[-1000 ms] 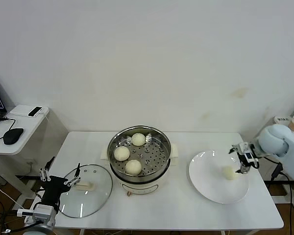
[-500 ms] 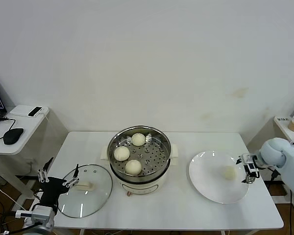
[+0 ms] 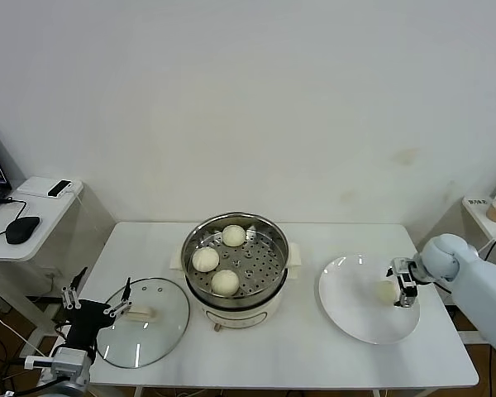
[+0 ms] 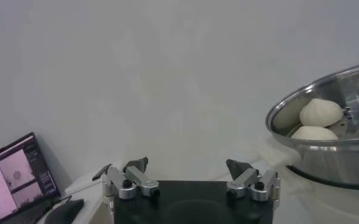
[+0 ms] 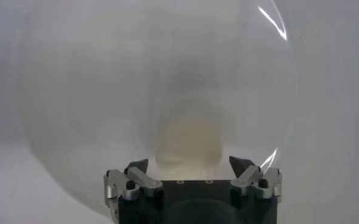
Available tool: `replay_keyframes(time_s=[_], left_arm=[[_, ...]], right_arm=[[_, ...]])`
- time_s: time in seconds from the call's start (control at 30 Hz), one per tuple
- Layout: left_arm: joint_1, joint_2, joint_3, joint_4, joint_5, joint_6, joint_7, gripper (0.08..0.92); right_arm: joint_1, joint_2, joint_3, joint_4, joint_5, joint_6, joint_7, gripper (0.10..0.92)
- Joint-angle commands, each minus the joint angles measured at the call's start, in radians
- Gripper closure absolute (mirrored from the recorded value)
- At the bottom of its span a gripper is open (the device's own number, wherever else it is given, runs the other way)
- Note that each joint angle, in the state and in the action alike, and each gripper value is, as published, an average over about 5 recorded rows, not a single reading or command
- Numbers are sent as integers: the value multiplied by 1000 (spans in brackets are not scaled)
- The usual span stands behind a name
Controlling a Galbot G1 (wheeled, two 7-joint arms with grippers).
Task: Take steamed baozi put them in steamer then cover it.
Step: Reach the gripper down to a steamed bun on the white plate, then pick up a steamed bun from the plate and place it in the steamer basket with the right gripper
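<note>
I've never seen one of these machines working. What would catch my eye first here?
Probably the shiny steamer at the middle of the white table, open, with three steamed baozi on its perforated tray. To its right, the right gripper is over a white plate, its open fingers around the last baozi. The cover lies flat on the table to the left, near the waiting left gripper.

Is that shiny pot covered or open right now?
Open. The glass lid lies flat on the table beside the steamer, and three buns show inside.
</note>
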Motion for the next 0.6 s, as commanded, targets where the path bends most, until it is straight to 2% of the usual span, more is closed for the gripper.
replay_keyframes(time_s=[0.03, 0.3, 0.6], left_arm=[[-1, 0, 2, 1, 0, -1, 0, 177], [-2, 1, 1, -1, -1, -1, 0, 177], [-3, 4, 7, -6, -2, -1, 0, 177]], right_arm=[[13, 36, -4, -33, -10, -16, -3, 242], [39, 2, -26, -1, 21, -36, -28, 398], [250, -113, -195, 113, 170, -92, -66, 414]])
